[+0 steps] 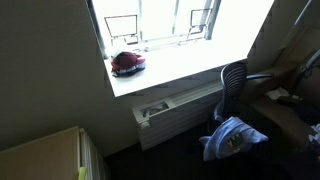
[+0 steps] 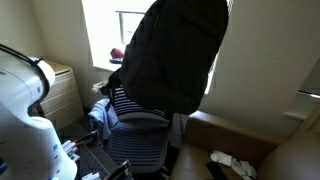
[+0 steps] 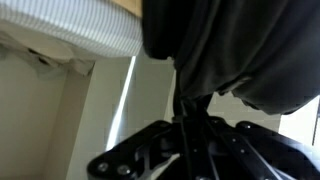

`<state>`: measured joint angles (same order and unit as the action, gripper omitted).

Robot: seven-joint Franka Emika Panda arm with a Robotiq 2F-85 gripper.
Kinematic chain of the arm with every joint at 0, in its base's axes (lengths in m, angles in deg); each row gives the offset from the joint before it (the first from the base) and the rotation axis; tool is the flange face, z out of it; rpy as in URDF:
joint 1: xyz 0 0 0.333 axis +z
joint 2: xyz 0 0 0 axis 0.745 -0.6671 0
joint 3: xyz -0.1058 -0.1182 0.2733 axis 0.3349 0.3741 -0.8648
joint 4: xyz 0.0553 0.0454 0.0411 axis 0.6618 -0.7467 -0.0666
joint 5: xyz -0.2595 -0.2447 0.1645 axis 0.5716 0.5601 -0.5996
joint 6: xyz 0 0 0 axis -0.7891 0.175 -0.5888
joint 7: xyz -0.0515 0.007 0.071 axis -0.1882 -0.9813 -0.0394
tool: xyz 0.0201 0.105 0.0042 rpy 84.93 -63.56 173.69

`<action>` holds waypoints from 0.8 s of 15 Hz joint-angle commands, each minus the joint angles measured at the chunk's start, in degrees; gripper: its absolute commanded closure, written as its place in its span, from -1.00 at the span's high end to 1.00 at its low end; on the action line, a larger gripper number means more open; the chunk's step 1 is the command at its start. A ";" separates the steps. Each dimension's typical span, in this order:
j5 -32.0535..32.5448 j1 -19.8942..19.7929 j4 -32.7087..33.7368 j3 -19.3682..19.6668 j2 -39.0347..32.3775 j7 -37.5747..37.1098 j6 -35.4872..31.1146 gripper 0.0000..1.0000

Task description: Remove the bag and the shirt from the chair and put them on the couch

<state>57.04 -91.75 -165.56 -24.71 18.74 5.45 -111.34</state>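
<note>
A large black bag [image 2: 175,55] hangs in the air above the office chair [image 2: 140,140]. In the wrist view my gripper [image 3: 190,112] is shut on a dark fold of the bag [image 3: 240,50], which fills the upper right of the frame. A blue shirt [image 2: 100,118] lies crumpled on the chair beside the seat's edge. It also shows in an exterior view [image 1: 230,135], in front of the dark chair back [image 1: 235,82]. The brown couch [image 2: 250,135] is to the right of the chair. In both exterior views the gripper itself is hidden.
The white robot base [image 2: 25,100] stands close to the chair. A red object [image 1: 127,63] sits on the bright window sill [image 1: 180,70], with a radiator [image 1: 175,110] below. A wooden cabinet [image 1: 40,155] stands near the wall. Small light items [image 2: 230,160] lie on the couch.
</note>
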 commanded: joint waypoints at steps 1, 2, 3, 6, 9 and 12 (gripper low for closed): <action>1.43 7.42 -9.21 1.01 0.94 -4.51 4.66 -0.97; 1.79 8.67 -10.97 0.51 -0.51 -6.18 5.31 -0.97; 1.86 10.28 -13.49 0.07 -0.83 -8.45 5.68 -0.97; 6.38 6.97 -18.34 -3.74 -4.25 -17.67 1.60 -0.97; 15.97 -4.79 -17.00 -10.22 -7.25 -27.75 -0.39 -0.97; 26.33 -16.50 -16.91 -16.22 -8.54 -39.09 -3.06 -0.97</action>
<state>75.21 -97.07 -182.46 -35.17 10.33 -25.02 -110.30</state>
